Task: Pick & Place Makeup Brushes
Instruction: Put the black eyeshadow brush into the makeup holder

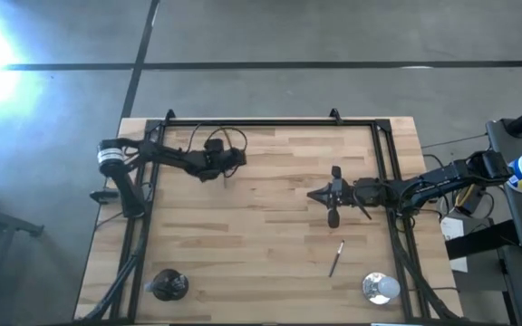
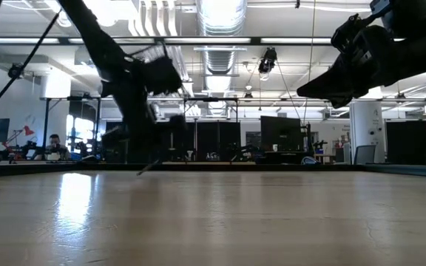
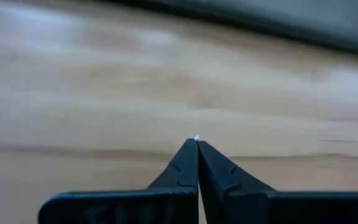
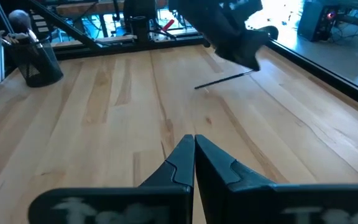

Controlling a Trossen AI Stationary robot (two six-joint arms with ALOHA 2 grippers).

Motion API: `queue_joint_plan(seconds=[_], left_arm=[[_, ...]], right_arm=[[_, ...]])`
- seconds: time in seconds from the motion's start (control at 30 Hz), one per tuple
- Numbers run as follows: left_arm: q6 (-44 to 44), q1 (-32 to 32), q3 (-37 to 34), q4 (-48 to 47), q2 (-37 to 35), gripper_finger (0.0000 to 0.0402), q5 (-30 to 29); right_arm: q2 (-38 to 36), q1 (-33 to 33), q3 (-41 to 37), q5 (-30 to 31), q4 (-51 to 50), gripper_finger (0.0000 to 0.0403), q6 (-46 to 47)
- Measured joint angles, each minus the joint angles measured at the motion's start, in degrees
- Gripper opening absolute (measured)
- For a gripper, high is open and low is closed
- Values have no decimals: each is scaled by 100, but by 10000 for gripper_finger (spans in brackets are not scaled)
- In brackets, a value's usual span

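Observation:
My left gripper hangs over the far-left part of the table, shut on a thin dark makeup brush that sticks out below it. My right gripper hovers above the table's right-middle, shut and holding nothing. Another brush lies flat on the wood near the right front. A black cup with several brushes standing in it, one with a fluffy head, sits at the near-left corner. My left gripper pinches the brush between its two fingertips, coming from above and slanting down. Only a small pale speck of the brush shows at the tips. In the right wrist view the brush's free end slants down toward the table; whether it touches, I cannot tell.
A round shiny silver-white object sits at the near-right corner. A black frame runs along the table's far edge and both sides. Bare wood spreads across the middle between the arms.

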Motion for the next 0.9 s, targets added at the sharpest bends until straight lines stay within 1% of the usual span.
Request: queue_joint_plan(seconds=[0.13, 0.3, 0.37, 0.43, 0.5, 0.6, 0.77, 0.9], left_arm=[[764, -516, -377, 1904, -155, 0, -234], [2218, -1203, -685, 4796, -142, 0, -249], [2837, -1466, -739, 5654, -136, 0, -150], [3249, -1683, -726, 6296, -136, 0, -3], [3575, -1874, -689, 6728, -136, 0, 192], [4014, -2121, -520, 7036, -136, 0, 419], [4611, -2316, -107, 7117, -136, 0, 953], [4912, -2365, 143, 7138, -138, 0, 1251]], right_arm=[[0, 0, -1, 0, -17, 8, 69], [11, -4, -1, 7, 218, 8, 565], [44, -1, -1, -45, 401, 9, 701], [111, -2, 0, -133, 573, 14, 834], [256, -2, 2, -140, 852, 27, 1004], [552, -2, 33, -140, 1289, 57, 1205], [1309, -2, 403, -187, 1992, 117, 1382], [1934, -2, 791, -192, 2564, 152, 1448]])
